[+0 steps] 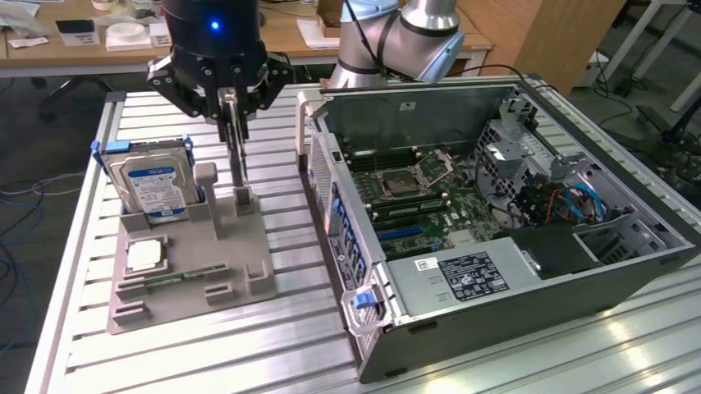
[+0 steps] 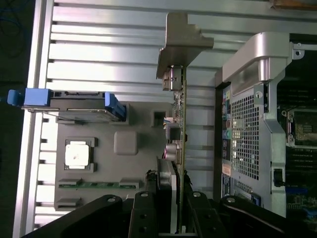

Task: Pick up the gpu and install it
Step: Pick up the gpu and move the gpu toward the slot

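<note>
the tool (image 1: 229, 105) is closed narrowly on the top edge of the gpu (image 1: 235, 156), which stands upright (seen edge-on) over the grey holder (image 1: 219, 246) on the desk (image 1: 274, 349), between the hard drive (image 1: 153, 185) and the open computer case (image 1: 493, 316).

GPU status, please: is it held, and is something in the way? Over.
Gripper shut on gpu. Gpu upright over gray tray, not in computer case. Nothing seen between card and case.
</note>
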Tool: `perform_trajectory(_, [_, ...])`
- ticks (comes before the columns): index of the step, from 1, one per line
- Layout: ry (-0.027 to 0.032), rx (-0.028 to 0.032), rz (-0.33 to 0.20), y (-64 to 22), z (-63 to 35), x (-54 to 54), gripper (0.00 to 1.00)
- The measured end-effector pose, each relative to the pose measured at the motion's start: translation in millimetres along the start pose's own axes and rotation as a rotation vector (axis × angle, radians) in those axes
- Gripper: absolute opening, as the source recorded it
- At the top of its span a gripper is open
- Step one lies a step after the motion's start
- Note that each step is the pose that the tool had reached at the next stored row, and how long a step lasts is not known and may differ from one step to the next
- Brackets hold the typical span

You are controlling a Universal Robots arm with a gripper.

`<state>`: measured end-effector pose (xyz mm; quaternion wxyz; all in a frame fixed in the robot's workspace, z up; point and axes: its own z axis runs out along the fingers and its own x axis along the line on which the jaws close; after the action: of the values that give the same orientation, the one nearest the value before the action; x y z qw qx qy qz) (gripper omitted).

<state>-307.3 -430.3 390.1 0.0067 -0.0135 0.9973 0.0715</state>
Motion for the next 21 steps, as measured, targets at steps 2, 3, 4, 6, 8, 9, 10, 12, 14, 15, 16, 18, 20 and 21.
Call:
perform_trajectory(2, [0.0011,0.0361,-0.001,0.0,-0.3,0.0,0.28])
perform_trajectory(3, [0.0015,0.0524,-0.001,0.0,-0.8,-0.1,0.28])
perform_trajectory(4, [0.0017,0.0605,-0.001,0.2,-1.8,-0.1,0.28])
perform_trajectory(6, [0.0020,0.0654,-0.001,0.7,-5.8,-0.2,0.28])
perform_trajectory(8, [0.0018,0.0654,-0.001,1.5,-11.4,-0.3,0.28])
perform_trajectory(9, [0.0019,0.0654,-0.001,2.0,-14.5,-0.3,0.28])
perform_trajectory(10, [0.0018,0.0654,-0.001,2.4,-17.1,-0.4,0.28])
perform_trajectory(12, [0.0018,0.0654,-0.001,3.1,-22.2,-0.4,0.28])
perform_trajectory(14, [0.0019,0.0655,-0.001,3.9,-27.3,-0.5,0.28])
perform_trajectory(15, [0.0018,0.0654,-0.001,4.3,-30.3,-0.5,0.28])
perform_trajectory(16, [0.0018,0.0654,-0.001,4.8,-33.7,-0.6,0.28])
perform_trajectory(18, [0.0018,0.0654,-0.001,5.6,-39.6,-0.7,0.28])
perform_trajectory(20, [0.0018,0.0654,-0.001,6.0,-42.5,-0.7,0.28])
perform_trajectory(21, [0.0017,0.0653,-0.001,6.0,-42.5,-0.7,0.28])
